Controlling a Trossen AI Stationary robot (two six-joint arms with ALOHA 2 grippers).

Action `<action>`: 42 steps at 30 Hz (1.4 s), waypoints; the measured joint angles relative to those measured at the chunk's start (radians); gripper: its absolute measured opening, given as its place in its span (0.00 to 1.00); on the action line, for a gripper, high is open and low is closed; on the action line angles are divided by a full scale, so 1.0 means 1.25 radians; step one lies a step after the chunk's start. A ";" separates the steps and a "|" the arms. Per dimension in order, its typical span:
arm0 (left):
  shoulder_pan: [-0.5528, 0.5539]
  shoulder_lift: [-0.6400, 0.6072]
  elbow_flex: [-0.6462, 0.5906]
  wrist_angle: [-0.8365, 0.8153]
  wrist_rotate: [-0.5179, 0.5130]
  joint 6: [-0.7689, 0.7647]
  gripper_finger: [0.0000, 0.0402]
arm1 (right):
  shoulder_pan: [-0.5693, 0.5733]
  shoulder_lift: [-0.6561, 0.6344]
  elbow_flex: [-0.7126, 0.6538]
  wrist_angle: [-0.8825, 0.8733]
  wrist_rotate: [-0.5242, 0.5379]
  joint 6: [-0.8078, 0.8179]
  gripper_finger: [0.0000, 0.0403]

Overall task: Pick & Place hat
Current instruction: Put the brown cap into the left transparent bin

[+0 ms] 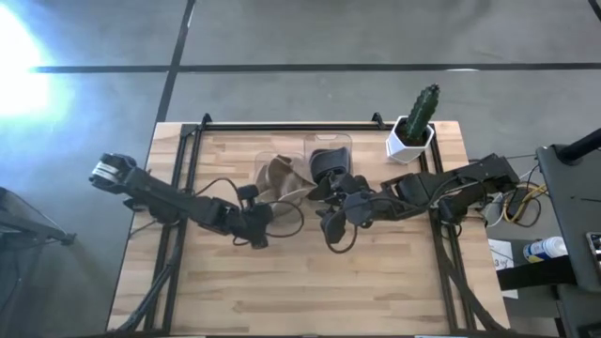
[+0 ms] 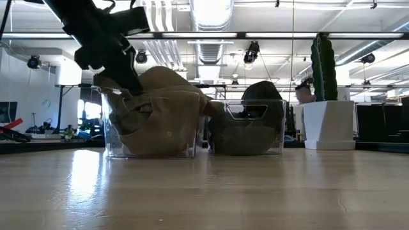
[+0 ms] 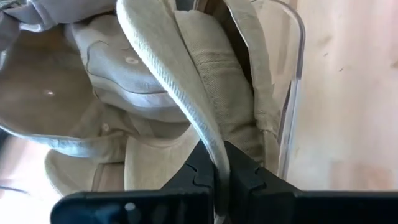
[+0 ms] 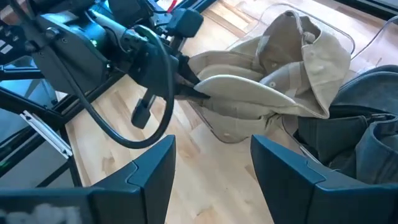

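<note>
A tan hat sits crumpled in a clear bin at the table's far middle, bulging above the rim. A dark hat fills the second clear bin to its right. My left gripper is at the tan hat's near-left side, shut on its brim. My right gripper hovers open just in front of the bins, pointing at the tan hat and touching nothing. My left gripper pinches the tan hat's brim at its edge between the two fingers. The brim runs lengthwise through the gap. The gripper comes slanting down from the table's left. The brim juts out past the bin's rim; the crown rests in the bin.
A cactus in a white pot stands at the far right corner. Black cables loop beside both wrists. A black rail runs along the far edge. Bare wooden table lies on the near side.
</note>
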 joint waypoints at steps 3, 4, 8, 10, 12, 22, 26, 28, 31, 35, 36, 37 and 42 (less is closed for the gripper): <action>0.003 0.008 0.000 0.033 0.030 -0.016 0.03 | 0.000 0.000 0.000 0.000 0.000 0.000 0.50; 0.003 0.009 -0.001 0.040 0.033 -0.021 0.03 | 0.000 0.000 0.000 0.000 0.000 0.000 0.50; 0.001 -0.017 0.003 0.032 0.041 -0.049 0.03 | 0.000 0.000 0.000 0.000 0.000 0.000 0.50; -0.002 -0.041 0.006 0.021 0.046 -0.076 0.03 | 0.000 0.000 0.000 0.000 0.000 0.000 0.50; -0.003 -0.073 0.010 0.000 0.067 -0.091 0.06 | 0.000 0.000 0.000 -0.001 0.000 -0.003 0.50; -0.003 -0.182 0.029 -0.039 0.109 -0.202 0.39 | -0.001 0.000 0.000 -0.002 0.000 -0.033 0.50; -0.009 -0.204 0.028 -0.043 0.195 -0.238 0.45 | -0.001 0.000 0.000 -0.002 0.000 -0.036 0.50; -0.022 -0.222 0.037 -0.043 0.213 -0.247 0.45 | -0.001 0.000 0.000 -0.003 0.000 -0.036 0.50; -0.047 -0.255 0.053 -0.037 0.159 -0.258 0.45 | -0.001 0.000 -0.001 -0.011 0.000 -0.016 0.50; -0.069 -0.283 0.051 -0.038 -0.028 -0.210 0.45 | -0.001 0.008 -0.022 -0.009 0.000 0.018 0.50; -0.067 -0.284 0.043 -0.039 -0.057 -0.192 0.45 | -0.001 0.012 -0.030 -0.007 0.000 0.024 0.50; -0.060 -0.282 0.032 -0.042 -0.068 -0.179 0.45 | -0.001 0.020 -0.037 0.000 0.000 0.030 0.50; -0.008 -0.243 -0.052 0.016 0.006 -0.202 0.45 | -0.003 0.056 -0.062 0.076 -0.020 0.046 0.50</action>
